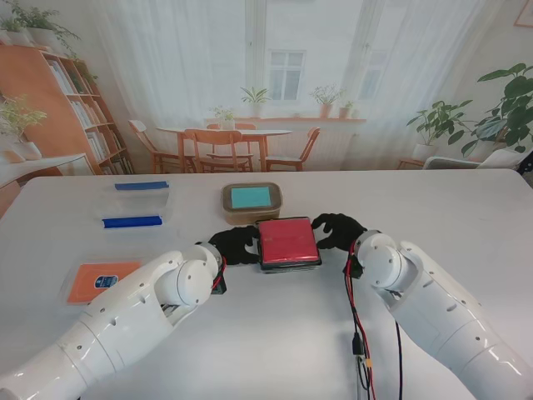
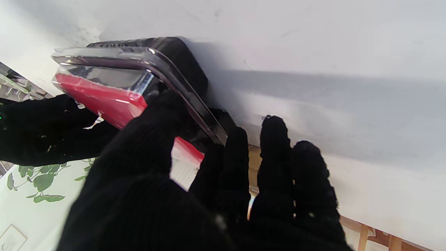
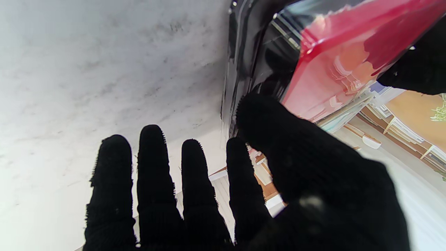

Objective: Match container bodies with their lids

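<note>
Red lid [image 1: 288, 242] on black box [image 1: 290, 265], mid-desk [image 1: 275, 333]: light, stiff, glossy plastic, likely slippery; best taken at opposite rims. Left hand [image 1: 236, 245] and right hand [image 1: 336, 230] flank it, thumbs pressing the lid edges, fingers spread.

My arms [image 1: 125, 325] have glossy white rounded shells. Black knit gloves cover the left hand [image 1: 236, 246] and right hand [image 1: 336, 229]. Red and black cables [image 1: 360, 333] run along my right arm.
</note>
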Motion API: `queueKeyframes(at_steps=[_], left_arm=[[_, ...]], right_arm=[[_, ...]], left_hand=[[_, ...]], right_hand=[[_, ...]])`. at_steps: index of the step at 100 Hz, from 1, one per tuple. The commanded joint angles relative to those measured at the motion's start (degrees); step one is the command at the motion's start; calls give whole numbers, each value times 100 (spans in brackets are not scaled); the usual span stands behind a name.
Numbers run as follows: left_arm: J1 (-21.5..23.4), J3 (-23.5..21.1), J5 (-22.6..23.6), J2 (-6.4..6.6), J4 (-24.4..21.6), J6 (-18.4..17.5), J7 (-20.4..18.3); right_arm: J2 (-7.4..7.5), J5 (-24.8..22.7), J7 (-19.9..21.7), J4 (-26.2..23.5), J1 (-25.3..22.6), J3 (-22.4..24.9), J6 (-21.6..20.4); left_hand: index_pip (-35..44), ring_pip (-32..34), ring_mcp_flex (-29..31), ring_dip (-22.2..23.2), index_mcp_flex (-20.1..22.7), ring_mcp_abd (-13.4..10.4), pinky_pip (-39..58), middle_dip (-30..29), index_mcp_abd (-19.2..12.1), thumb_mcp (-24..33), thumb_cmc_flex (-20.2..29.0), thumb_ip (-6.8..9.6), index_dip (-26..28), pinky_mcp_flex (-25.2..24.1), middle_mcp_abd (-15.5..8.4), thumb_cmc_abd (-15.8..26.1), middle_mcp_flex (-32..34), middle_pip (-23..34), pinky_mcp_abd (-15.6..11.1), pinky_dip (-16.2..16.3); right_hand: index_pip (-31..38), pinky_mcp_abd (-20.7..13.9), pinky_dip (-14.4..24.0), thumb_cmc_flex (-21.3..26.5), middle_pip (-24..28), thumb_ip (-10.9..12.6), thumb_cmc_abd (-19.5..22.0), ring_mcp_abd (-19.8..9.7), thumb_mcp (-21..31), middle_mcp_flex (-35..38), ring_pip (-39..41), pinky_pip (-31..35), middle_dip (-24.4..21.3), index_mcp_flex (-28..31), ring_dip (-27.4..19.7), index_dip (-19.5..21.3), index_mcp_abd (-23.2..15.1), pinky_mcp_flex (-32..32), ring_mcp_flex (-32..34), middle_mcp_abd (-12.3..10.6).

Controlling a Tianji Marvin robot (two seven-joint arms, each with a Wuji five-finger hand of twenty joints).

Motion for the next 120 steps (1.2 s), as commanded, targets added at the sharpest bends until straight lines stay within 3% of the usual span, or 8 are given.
queueKeyframes(at_steps=[1, 74, 120], left_arm=[[42, 82, -48, -67, 39, -24, -83], [-155, 288, -368, -201, 200, -285, -18], [60, 48, -269, -121, -45, -285, -8]], right_arm=[[-104, 36, 152, 18, -56, -103, -10], [-68, -106, 90, -193, -310, 69, 127], [-46, -205, 30, -393, -483, 231, 136]], left_hand=[[62, -135, -199, -59, 173, -44, -66, -38, -785, 38, 307, -76, 6, -107, -217, 66, -83, -107, -273, -17], [81, -124, -188, -62, 180, -43, -63, -36, -789, 10, 277, -77, 3, -107, -213, 73, -59, -91, -287, -31], [76, -107, -155, -59, 209, -24, -41, -30, -788, -8, 283, -73, -1, -72, -191, 84, -7, -84, -281, -23]], right_hand=[[84, -170, 48, -53, 39, -141, -103, -84, -211, 12, 126, 232, 53, 128, 34, 31, -611, 14, 93, -103], [106, -167, 55, -43, 61, -140, -115, -82, -201, 1, 144, 246, 49, 116, 39, 21, -614, 37, 104, -111], [98, -158, 56, -52, 58, -137, -127, -76, -205, 4, 139, 251, 43, 118, 36, 10, -592, 35, 100, -95]])
